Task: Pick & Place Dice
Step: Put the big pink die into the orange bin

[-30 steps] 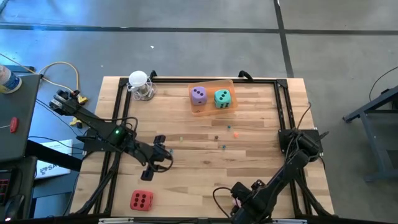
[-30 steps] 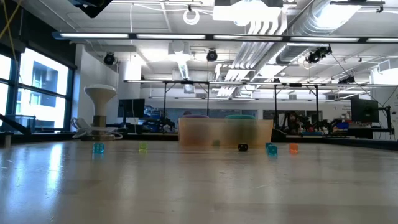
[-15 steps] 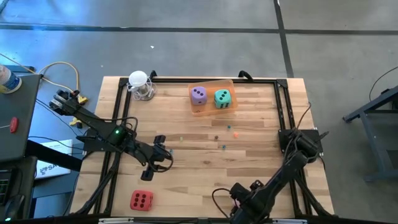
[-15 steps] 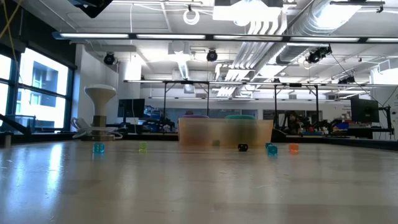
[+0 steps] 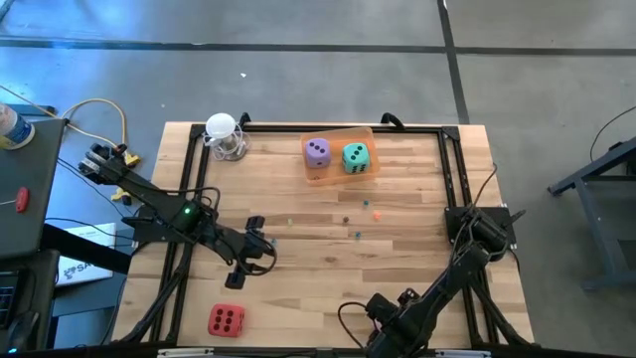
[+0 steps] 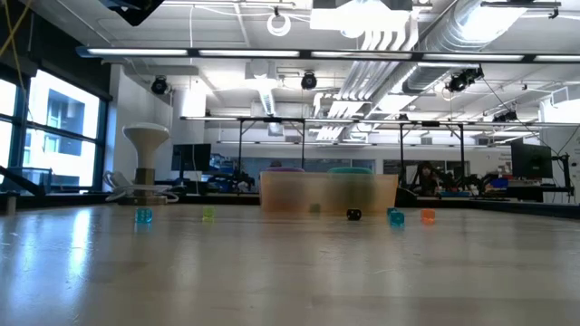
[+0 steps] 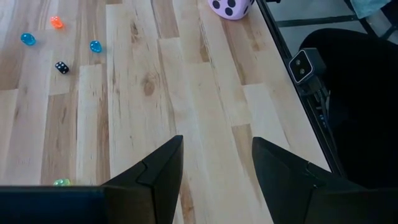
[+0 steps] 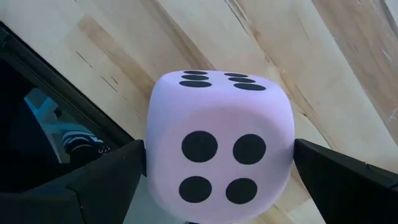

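While the right gripper (image 8: 217, 186) stands with its jaws spread wide at the table's near edge, the pink die (image 8: 219, 146) sits between them, pale, round-cornered, four dark pips facing the wrist camera. Farther in, the left gripper (image 5: 250, 261) hovers half-open, empty, beyond the red die (image 5: 226, 320). Purple die (image 5: 317, 151) and teal die (image 5: 355, 156) rest in the far tray (image 5: 343, 177)

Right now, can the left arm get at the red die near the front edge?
Probably yes. The left hand is open and empty, and the red die sits alone on bare table just toward the front edge from it, nothing between them.
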